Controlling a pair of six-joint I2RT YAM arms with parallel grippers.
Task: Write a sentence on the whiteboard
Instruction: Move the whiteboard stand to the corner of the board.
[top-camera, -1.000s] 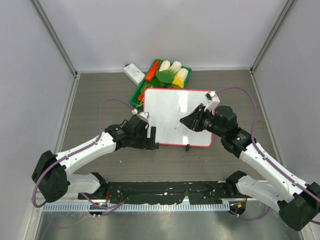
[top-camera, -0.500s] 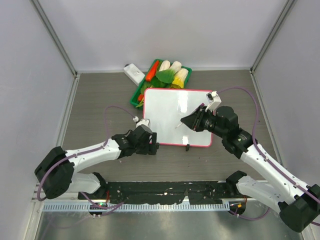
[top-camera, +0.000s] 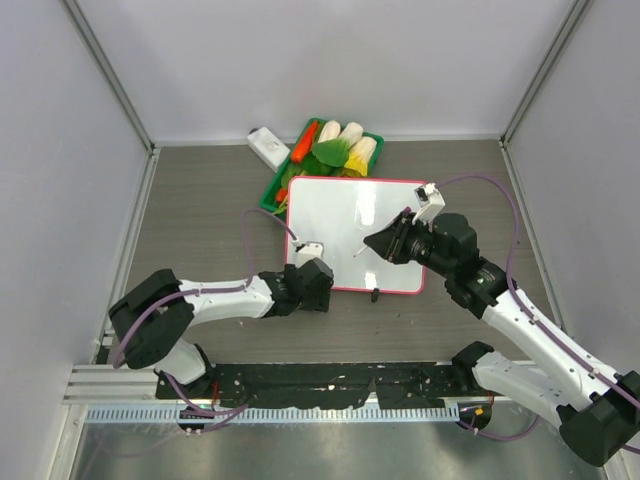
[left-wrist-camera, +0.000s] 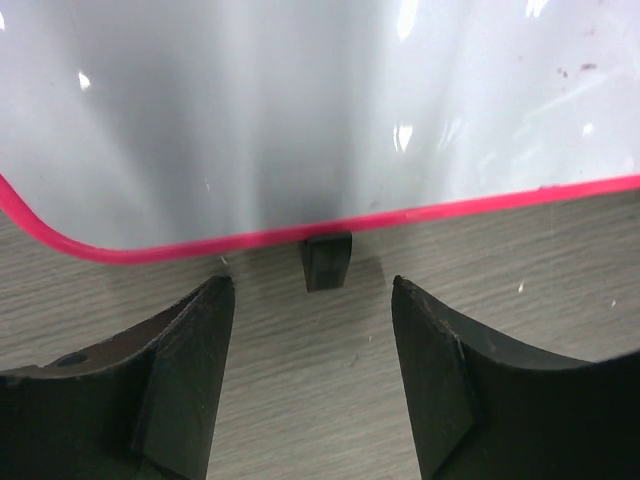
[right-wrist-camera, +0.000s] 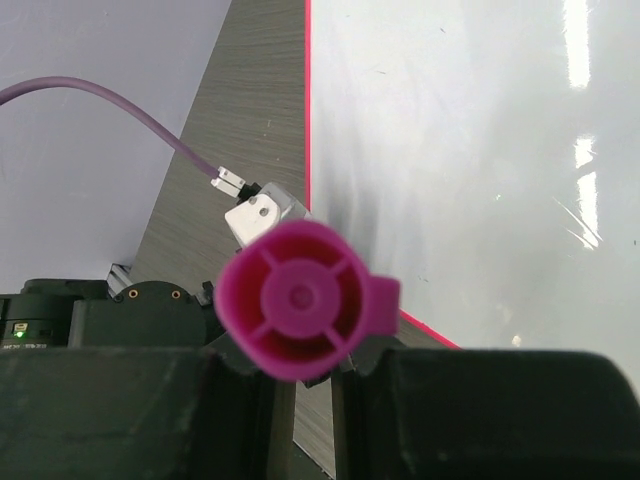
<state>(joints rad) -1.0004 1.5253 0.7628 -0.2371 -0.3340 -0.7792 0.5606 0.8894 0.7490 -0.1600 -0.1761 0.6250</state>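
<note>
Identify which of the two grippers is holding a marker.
The right gripper, shut on a magenta-ended marker over the whiteboard; the left gripper is open and empty by the board's near edge.

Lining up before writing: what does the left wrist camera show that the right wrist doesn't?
Left wrist only: the open left gripper facing a small black tab at the pink-red rim of the flat white whiteboard. Right wrist only: the round magenta plastic marker end clamped in the right gripper, plus the left arm's white bracket and purple cable. Both: the whiteboard, no lettering visible, and the grey wood-grain table.
</note>
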